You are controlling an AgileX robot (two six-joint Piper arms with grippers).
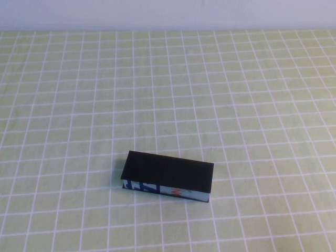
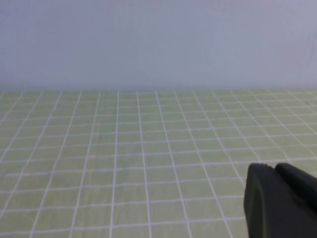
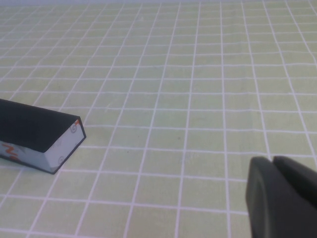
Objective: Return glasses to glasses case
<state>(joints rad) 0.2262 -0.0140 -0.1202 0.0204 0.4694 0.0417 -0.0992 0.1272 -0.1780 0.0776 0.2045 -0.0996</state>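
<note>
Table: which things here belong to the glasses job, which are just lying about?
Job:
- glasses case, closed, near table edge
- left gripper, parked off the case
- right gripper, low beside the case
- glasses: not visible

Lying about:
- nothing besides the green grid mat

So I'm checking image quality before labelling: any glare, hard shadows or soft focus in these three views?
High view: even light, no glare; the glasses case is sharp and casts almost no shadow. Left wrist view: soft overall, the left gripper a blurred dark shape at the frame edge. Right wrist view: case crisp, the right gripper out of focus in the corner.
</note>
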